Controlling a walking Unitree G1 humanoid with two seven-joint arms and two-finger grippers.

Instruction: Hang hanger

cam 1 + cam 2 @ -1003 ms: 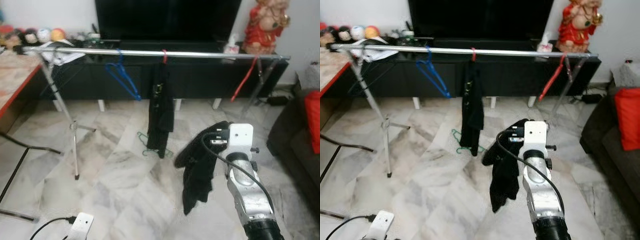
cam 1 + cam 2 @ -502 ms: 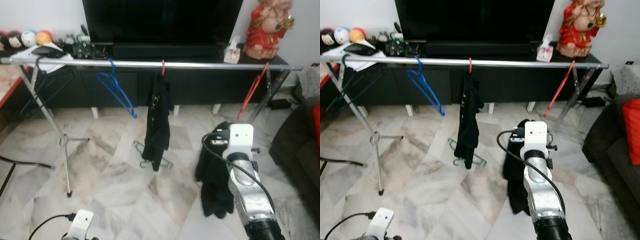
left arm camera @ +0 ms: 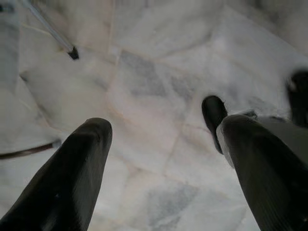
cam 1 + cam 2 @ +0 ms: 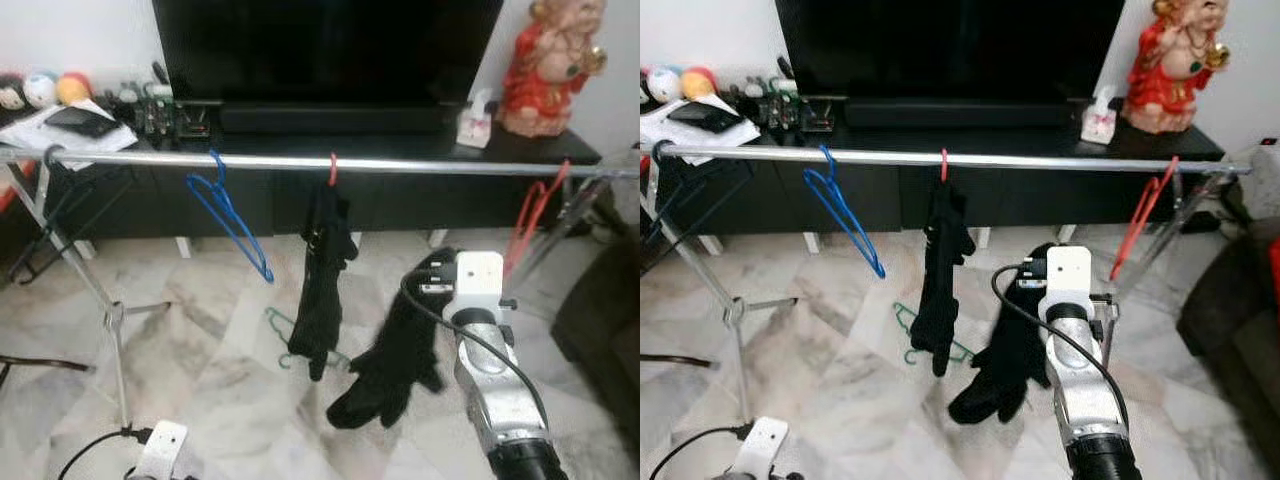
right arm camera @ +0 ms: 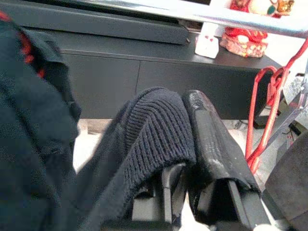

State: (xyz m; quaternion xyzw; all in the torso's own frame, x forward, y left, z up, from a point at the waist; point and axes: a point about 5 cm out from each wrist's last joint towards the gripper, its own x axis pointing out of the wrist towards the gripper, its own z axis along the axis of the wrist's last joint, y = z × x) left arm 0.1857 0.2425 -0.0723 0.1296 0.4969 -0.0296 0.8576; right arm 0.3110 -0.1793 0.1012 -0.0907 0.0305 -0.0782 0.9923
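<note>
Hanger with a dark knit garment draped on it hangs from the right tool, which is clenched on the cloth; the hanger frame itself is hidden under the fabric, so I cannot tell its colour or where its hook points. Right arm is raised in front of the rail, garment below rail height and near it. Step in hand looks like carry and approach, hanging not yet done. Next move probably calls for lifting the load above the rail and hooking it in the free stretch between the black clothes already hung and the red hanger near the rail's right end. Blue hanger hangs further left, a green hanger lies on the floor under the hung clothes.

Left tool hangs idle, released, fingers apart over the marble floor.

Room: living room, big TV on a low black cabinet, red figurine on its right end, tissue box beside that, dark sofa at right.
</note>
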